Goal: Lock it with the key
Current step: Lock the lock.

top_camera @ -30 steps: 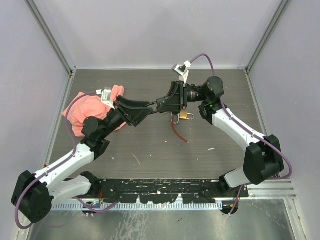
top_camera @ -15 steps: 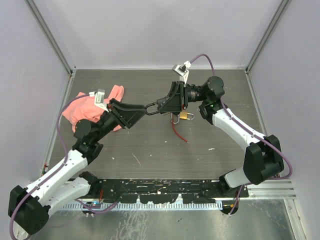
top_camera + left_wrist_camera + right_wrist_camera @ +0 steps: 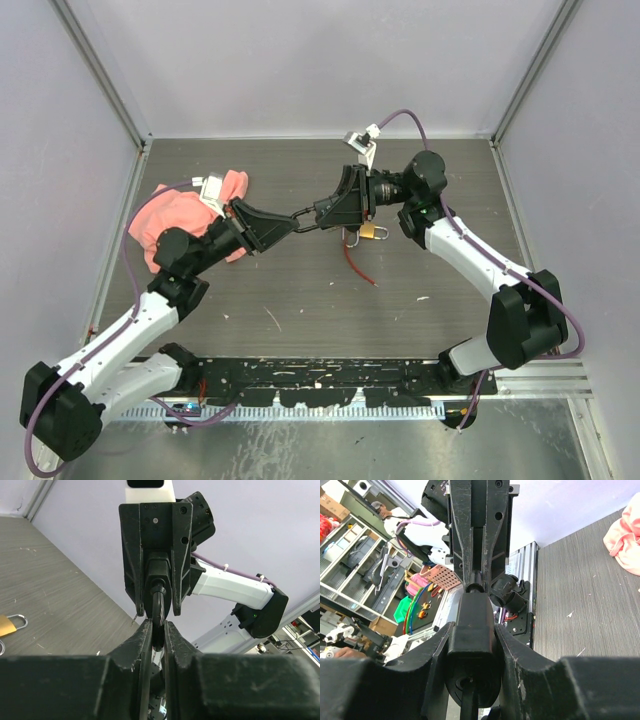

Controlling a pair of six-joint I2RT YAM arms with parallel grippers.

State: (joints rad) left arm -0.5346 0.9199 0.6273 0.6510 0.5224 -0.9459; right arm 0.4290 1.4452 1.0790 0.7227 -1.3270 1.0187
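Shackle sits between the left claw's fingertips, part of the black lock (image 3: 157, 569) that the right claw (image 3: 472, 630) clamps in the air above the table's (image 3: 290, 295) middle. Any push should follow the shackle's legs, with the right claw bracing firmly.

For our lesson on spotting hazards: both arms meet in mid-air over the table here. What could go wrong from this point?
1. The left gripper pinches only the end of the thin dark piece sticking out of the black block held by the right gripper; it might slip if turned.
2. The grip is in mid-air, so a dropped part could fall near the brass padlock and red cord.
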